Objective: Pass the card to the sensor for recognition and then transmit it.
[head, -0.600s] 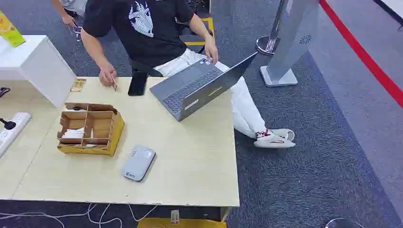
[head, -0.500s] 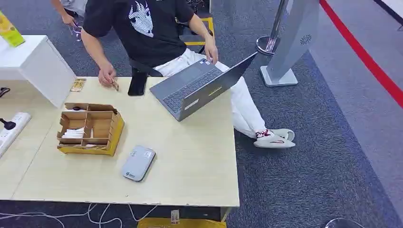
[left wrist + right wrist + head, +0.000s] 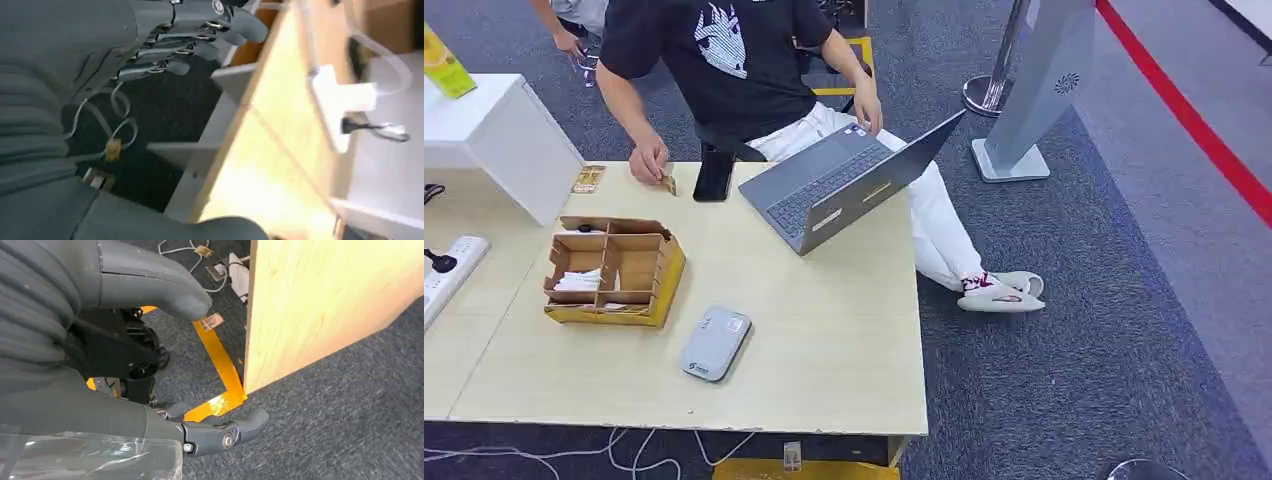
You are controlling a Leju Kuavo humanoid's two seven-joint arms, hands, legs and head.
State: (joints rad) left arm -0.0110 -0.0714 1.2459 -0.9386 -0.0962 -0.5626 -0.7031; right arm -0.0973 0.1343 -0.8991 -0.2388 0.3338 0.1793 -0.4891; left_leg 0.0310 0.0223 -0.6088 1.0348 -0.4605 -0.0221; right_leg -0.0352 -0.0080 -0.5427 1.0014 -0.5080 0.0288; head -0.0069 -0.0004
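Both robot hands, left [image 3: 195,35] and right [image 3: 165,365], hang loose and empty below the counter [image 3: 824,340]; cards [image 3: 579,281] wait boxed at 9 o'clock, reader [image 3: 714,343] handy beside.

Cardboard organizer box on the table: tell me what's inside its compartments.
The cardboard organizer box has a stack of white cards in a left compartment. The larger middle compartment looks empty. The box walls hide the bottoms of the narrow front and back slots.

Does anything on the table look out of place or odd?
The open laptop sits askew, overhanging the table's far edge towards the seated person. The cardboard organizer and grey sensor lie flat; nothing looks spilled or damaged.
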